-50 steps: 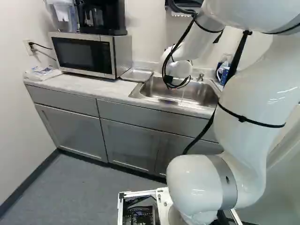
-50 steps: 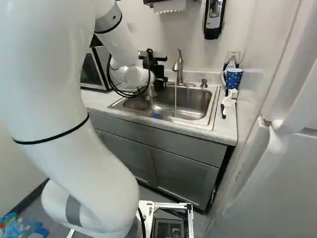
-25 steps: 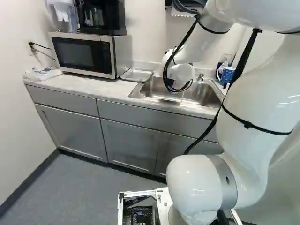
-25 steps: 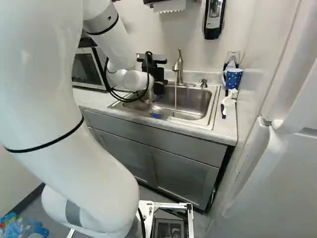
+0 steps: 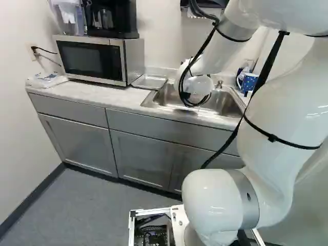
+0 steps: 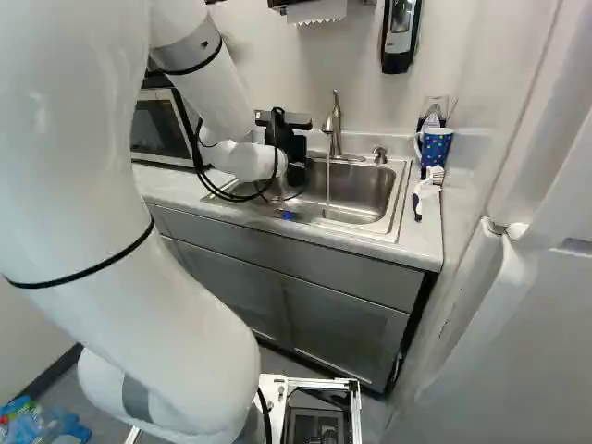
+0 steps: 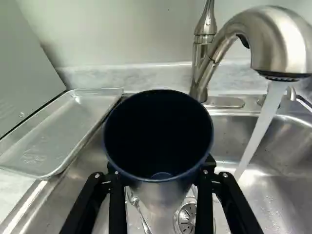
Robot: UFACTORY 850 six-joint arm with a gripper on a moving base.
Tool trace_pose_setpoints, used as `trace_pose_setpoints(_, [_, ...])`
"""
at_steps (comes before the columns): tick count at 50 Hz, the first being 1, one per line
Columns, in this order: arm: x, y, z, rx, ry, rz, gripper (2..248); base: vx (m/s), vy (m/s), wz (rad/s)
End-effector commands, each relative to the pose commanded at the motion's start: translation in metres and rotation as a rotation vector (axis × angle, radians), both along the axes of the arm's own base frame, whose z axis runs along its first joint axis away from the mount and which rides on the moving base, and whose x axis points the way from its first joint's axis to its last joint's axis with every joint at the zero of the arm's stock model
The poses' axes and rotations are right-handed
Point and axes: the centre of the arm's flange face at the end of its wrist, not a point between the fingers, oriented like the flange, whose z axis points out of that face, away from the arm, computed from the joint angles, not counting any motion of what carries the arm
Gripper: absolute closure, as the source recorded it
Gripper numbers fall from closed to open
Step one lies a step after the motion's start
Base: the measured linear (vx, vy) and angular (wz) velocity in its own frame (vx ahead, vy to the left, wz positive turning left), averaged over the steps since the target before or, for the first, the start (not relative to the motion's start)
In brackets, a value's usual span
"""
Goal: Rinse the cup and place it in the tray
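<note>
Table: pale, marbled top (image 5: 97,93) over grey cabinets.
Left edge: a crumpled white packet (image 5: 46,80) lies there, near the microwave.
Microwave: silver with a dark door (image 5: 91,60), set toward the rear edge.
Tray: shallow, metal (image 7: 53,136), between the microwave and the sink.
Sink: steel, sunk into the top, its rim (image 6: 400,205) near the front edge.
Rear right corner: a blue mug (image 6: 435,146) with coloured dots, handle toward the sink.
Right edge: a white brush (image 6: 426,189), bristles near the mug, dark handle end toward the front edge.
</note>
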Motion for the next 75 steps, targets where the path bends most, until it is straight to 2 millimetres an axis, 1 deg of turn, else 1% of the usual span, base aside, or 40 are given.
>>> trace_pose_setpoints(11, [0.0023,-0.0004,-0.0104,-0.001,0.008,-0.001,126,0.0,0.0,0.0])
trace_pose_setpoints(28, [0.0033,-0.0008,-0.0075,-0.008,-0.026,-0.004,126,0.0,0.0,0.0])
trace_pose_setpoints(75, [0.0032,-0.0011,-0.0079,-0.007,-0.021,-0.004,126,0.0,0.0,0.0])
